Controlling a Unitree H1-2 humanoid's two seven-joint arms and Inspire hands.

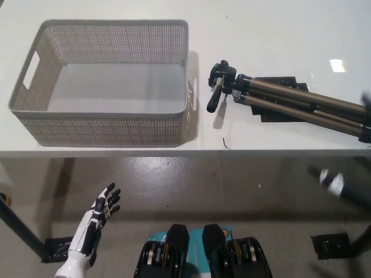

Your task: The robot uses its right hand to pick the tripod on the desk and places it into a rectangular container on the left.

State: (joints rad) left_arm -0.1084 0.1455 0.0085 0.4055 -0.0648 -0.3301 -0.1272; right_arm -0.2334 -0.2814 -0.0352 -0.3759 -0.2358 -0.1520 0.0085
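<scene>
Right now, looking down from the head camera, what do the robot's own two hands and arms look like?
The left hand has a glossy white forearm shell and white palm plates, with black fingers carrying small white segments. The right arm and hand show only as a motion-blurred black shape with a white patch at the right edge; its details cannot be made out. No cables are visible on either.
</scene>
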